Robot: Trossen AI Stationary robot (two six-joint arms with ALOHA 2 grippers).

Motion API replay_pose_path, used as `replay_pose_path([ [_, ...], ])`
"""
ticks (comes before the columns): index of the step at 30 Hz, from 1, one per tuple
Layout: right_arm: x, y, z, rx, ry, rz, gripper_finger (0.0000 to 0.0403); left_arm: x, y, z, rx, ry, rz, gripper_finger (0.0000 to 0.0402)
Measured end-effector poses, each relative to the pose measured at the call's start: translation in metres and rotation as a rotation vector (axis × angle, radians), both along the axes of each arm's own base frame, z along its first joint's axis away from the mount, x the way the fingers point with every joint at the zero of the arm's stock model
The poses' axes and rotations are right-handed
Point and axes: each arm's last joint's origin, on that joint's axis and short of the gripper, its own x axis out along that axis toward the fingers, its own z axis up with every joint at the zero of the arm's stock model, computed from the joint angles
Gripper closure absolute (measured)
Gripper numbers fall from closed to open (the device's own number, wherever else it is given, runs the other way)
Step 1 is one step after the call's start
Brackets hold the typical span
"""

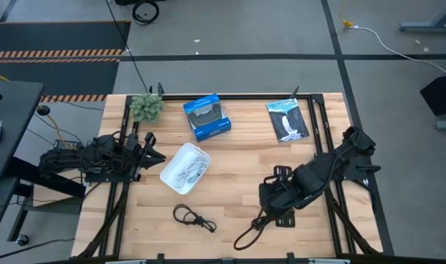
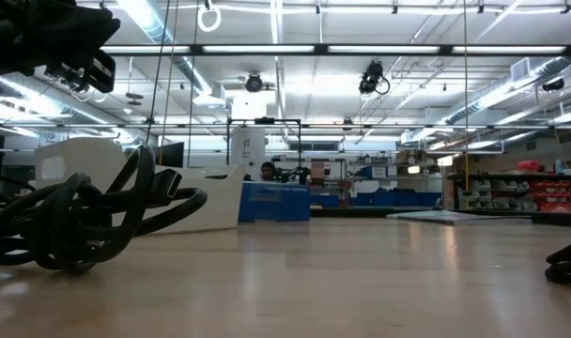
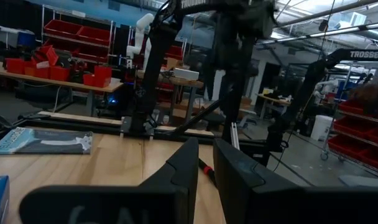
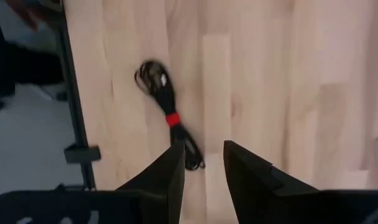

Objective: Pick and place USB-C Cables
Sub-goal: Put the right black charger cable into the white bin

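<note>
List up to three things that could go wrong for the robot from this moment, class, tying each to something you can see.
1. The right gripper hangs open over the black cable with a red band, which lies near the table edge; a nudge might push it off.
2. The black cable is loosely looped, so a grasp may catch one strand.
3. The white tray looks light; dropping cables in may shift it.

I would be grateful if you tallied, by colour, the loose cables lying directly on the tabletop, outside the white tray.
Plain black cable: 1
Black cable with a red band: 1
Total: 2
The white tray holds pale cable too tangled to count.
</note>
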Motion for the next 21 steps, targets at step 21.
replay_pose_path([
  [21,0.0,0.006,-0.087,0.08,0.18,-0.029,0.0284,0.0,0.0,0.0,0.0,0.0,0.0,0.0345],
])
